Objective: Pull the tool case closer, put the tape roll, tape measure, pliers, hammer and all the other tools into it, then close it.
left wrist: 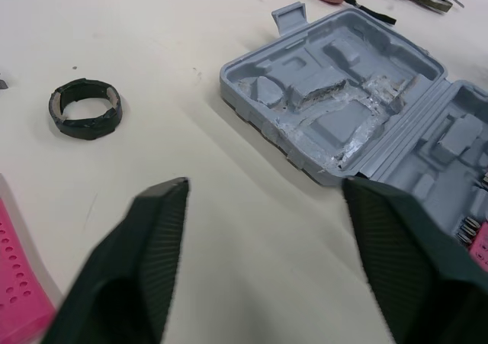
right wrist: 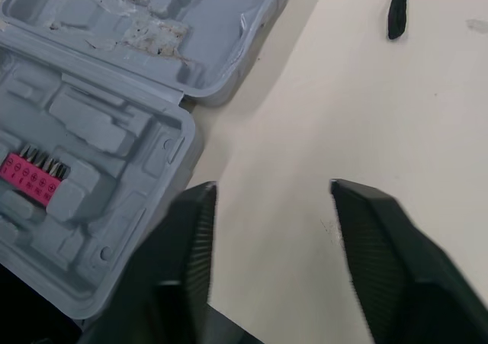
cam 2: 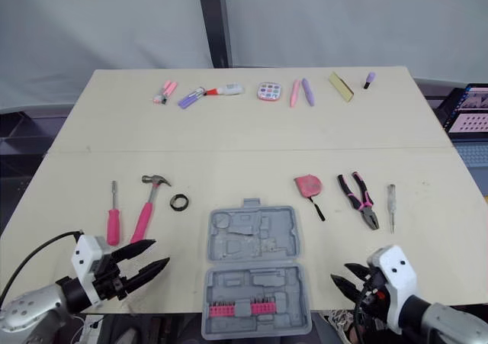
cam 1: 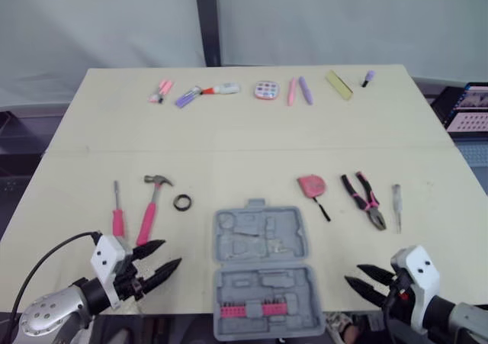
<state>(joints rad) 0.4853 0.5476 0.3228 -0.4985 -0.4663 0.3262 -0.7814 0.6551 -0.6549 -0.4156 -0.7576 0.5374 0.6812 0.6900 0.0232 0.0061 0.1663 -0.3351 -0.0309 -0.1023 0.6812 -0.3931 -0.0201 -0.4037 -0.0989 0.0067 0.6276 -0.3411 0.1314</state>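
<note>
Left gripper (cam 1: 169,254) is at the near-left table edge, fingers spread, holding nothing. Just beyond it are the pink screwdriver (cam 1: 117,214), hammer (cam 1: 151,207) and tape roll (cam 1: 182,202), all flat on the table (cam 1: 229,138). Tool case (cam 1: 259,241) sits near-centre, lid open flat, with a pink bit strip (cam 1: 248,309) in its near half. To the right are the tape measure (cam 1: 310,184), pliers (cam 1: 364,199) and a slim screwdriver (cam 1: 396,205). Right gripper (cam 1: 353,274) is at the near-right, fingers apart, empty.
</note>
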